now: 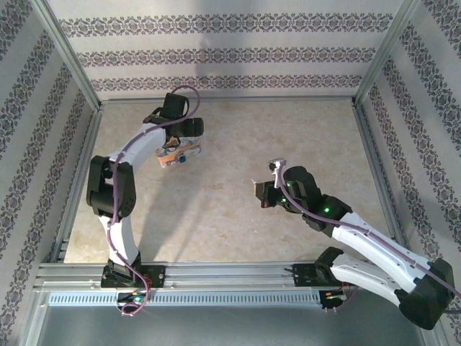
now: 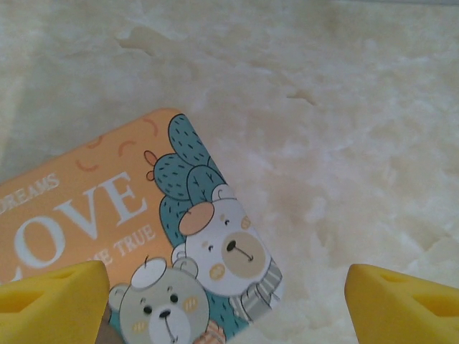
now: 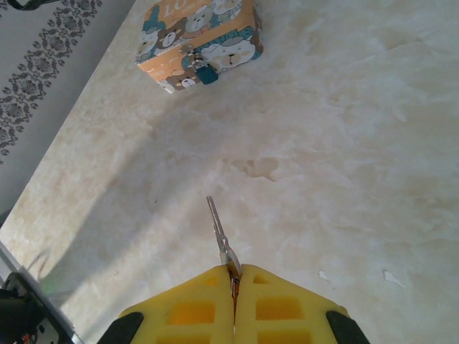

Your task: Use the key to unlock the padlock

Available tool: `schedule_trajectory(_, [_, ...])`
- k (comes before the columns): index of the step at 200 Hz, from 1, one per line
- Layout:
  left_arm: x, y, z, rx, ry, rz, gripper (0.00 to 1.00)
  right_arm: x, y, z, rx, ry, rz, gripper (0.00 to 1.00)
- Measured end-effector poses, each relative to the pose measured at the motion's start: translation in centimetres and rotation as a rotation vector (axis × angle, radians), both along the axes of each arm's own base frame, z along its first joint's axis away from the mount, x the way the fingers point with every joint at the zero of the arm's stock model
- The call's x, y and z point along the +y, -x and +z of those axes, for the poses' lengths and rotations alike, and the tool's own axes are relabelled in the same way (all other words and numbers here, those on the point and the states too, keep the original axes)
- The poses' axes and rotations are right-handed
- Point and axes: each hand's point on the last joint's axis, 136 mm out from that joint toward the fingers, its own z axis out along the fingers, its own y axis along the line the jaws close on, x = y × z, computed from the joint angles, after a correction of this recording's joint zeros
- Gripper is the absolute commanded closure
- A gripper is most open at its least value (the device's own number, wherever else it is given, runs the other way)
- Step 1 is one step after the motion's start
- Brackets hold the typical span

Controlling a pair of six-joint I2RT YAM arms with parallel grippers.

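An orange-tan box point(image 2: 86, 208) lettered "LOVE", with cartoon bears, lies at the back left of the table point(image 1: 176, 154). In the right wrist view the box point(image 3: 201, 32) carries a small blue and silver padlock point(image 3: 203, 72) on its front clasp. My left gripper point(image 2: 226, 304) hovers open just above the box lid, with one yellow finger point(image 2: 54, 301) over the lid and the other beyond its edge. My right gripper point(image 3: 234, 276) is shut on the key point(image 3: 218, 231), a thin silvery blade that points toward the box. It stands mid-table point(image 1: 259, 193), well apart from the box.
The table top point(image 1: 238, 223) is pale marbled beige with a faint stain point(image 3: 258, 168). Wallpapered walls and aluminium posts point(image 1: 68, 54) close in the left, back and right sides. A metal rail point(image 1: 230, 274) runs along the near edge by the arm bases.
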Motion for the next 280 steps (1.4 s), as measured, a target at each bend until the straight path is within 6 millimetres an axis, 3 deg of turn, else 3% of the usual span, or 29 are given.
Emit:
schedule_trajectory(38, [-0.2,-1.3,-2.6,0.069,-0.022,-0.004,0.14,-1.3,0.7,-0.5,0.008,0.018,-0.031,1.00])
schedule_trajectory(99, [-0.6,-2.5,-4.5,0.122,-0.044,-0.024,0.14,-2.4,1.2,-0.4,0.010,0.027,-0.064,1.00])
schedule_trajectory(172, [-1.0,-2.0,-4.9,0.126,-0.052,-0.050,0.14,-3.3,1.5,-1.4,0.043,0.067,-0.086,1.00])
schedule_trajectory(218, [-2.4,1.3,-5.0,0.133,-0.058,-0.095,0.15,-4.7,0.8,-1.2,0.047,0.056,-0.139,1.00])
schedule_trajectory(280, [-6.9,6.7,-5.0,0.140,-0.059,-0.197,0.16,-7.1,-0.2,-1.0,0.083,-0.016,-0.237,1.00])
